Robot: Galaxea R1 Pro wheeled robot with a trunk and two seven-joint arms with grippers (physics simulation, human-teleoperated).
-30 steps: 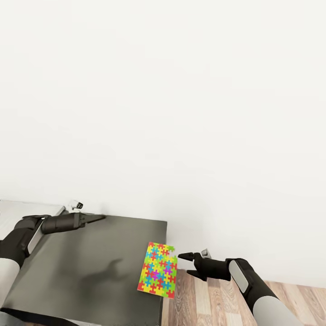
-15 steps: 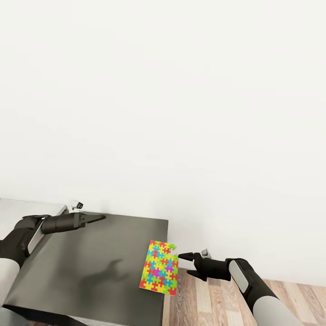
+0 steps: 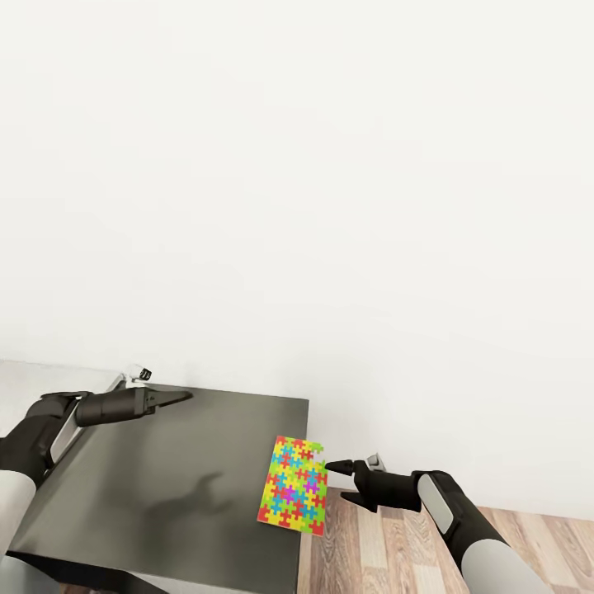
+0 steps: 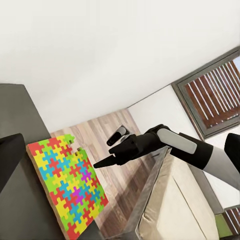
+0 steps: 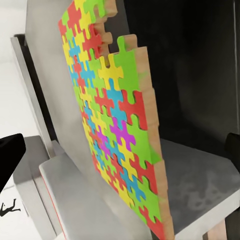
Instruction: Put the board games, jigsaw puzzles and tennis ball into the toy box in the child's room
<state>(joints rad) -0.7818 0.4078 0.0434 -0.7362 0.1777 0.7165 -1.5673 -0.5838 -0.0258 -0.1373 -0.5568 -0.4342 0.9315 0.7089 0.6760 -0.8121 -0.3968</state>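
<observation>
Because the jigsaw puzzle [image 3: 294, 485] lies at the right-hand edge of the dark grey-topped side unit [image 3: 165, 487], with its outer edge jutting a little past that edge over the wood-plank floor [image 3: 388, 553], the relation that matters is how it sits against the right gripper [image 3: 342, 480]. That gripper hangs off the side of the unit, just beside the puzzle's overhanging edge, fingers spread apart and gripping nothing; its upper fingertip looks very close to the slab, though contact cannot be confirmed. In the right wrist view the puzzle [image 5: 117, 125] stands directly ahead between the parted fingers, its coloured face at a slant, so the slab lies at an angle to the approach line. Its long axis runs from the near edge toward the back corner by the white wall [image 3: 330, 206], roughly crosswise to the gripper's reach. The left gripper [image 3: 177, 398] hovers over the back edge of the unit, well apart from the puzzle, fingers spread apart on nothing. The right arm is plainly nearer, and a pinch on the protruding edge seems the likely next step.
</observation>
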